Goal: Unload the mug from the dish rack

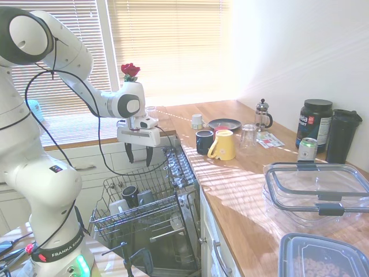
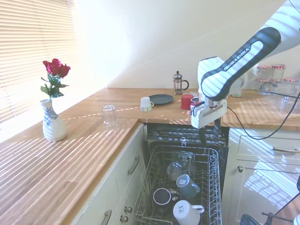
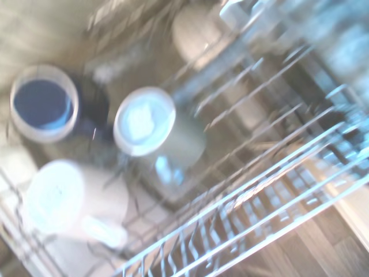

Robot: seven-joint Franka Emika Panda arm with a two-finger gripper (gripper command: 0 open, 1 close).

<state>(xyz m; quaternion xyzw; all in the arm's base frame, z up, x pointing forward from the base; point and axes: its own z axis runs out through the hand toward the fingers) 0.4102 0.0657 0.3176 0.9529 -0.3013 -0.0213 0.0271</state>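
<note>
Looking across the first exterior view from its left, you have the white arm reaching out over the large grey wire dish rack (image 1: 141,199), pulled out of the open dishwasher below the wooden counter (image 1: 242,184). Your two-finger gripper (image 1: 139,156) hangs fingers down above the rack's far end, spread apart with nothing between the fingers. Below and toward the rack's near end lies the small plain white mug (image 1: 118,208), tipped on its side among the tines, well apart from the gripper. Just beside it you see a dark mug (image 1: 130,195) and a grey-blue mug (image 1: 145,197).

Further right on the counter stand another dark mug (image 1: 204,141), a yellow mug (image 1: 223,145), a clear glass (image 1: 248,138), a small French press (image 1: 263,115) and a clear lidded plastic container (image 1: 317,190).

In the second exterior view you meet a white vase with a red rose (image 2: 53,101) first, then the rack (image 2: 180,187), with the white mug (image 2: 186,212) at its nearest edge, handle to the right, and the gripper (image 2: 209,132) high over the rack's back. The blurred wrist view looks down on the white mug (image 3: 69,199), the grey-blue mug (image 3: 155,130) and the dark mug (image 3: 49,104) clustered together.
</note>
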